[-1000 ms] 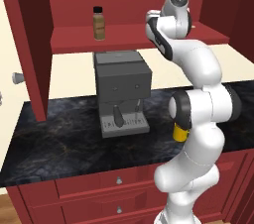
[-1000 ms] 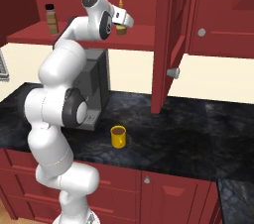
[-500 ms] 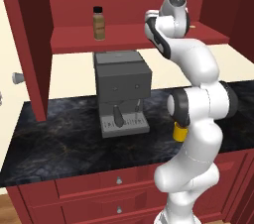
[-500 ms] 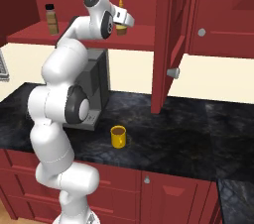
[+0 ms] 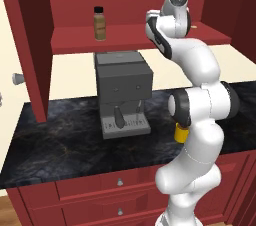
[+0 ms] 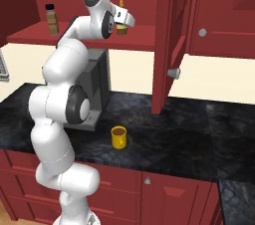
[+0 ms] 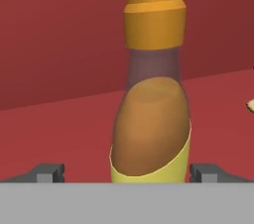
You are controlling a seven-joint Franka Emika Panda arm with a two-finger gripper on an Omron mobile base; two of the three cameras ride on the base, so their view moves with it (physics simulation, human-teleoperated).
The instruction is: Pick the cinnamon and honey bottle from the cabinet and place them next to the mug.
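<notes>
The honey bottle (image 7: 151,119), amber with an orange tip, stands upright on the shelf of the dark red cabinet (image 6: 142,37). In the hand view it sits between my fingertips (image 7: 49,172), closer to the right one, which stand well apart on either side without touching it. My gripper (image 6: 123,22) is open at shelf height and covers most of the honey bottle (image 6: 121,4). The cinnamon (image 5: 100,24), a black-capped brown jar, stands further left on the same shelf. Down on the dark counter stands the yellow mug (image 6: 118,137).
A grey coffee machine (image 5: 122,95) stands on the counter under the shelf, beside my arm. An open cabinet door (image 6: 167,40) with a round knob hangs to the right of the shelf, and another door panel (image 5: 30,45) hangs at the left. Red drawers run below the counter.
The arm has shifted only slightly at the shelf. The jaws have stayed wide open around the honey bottle, and nothing else has moved.
</notes>
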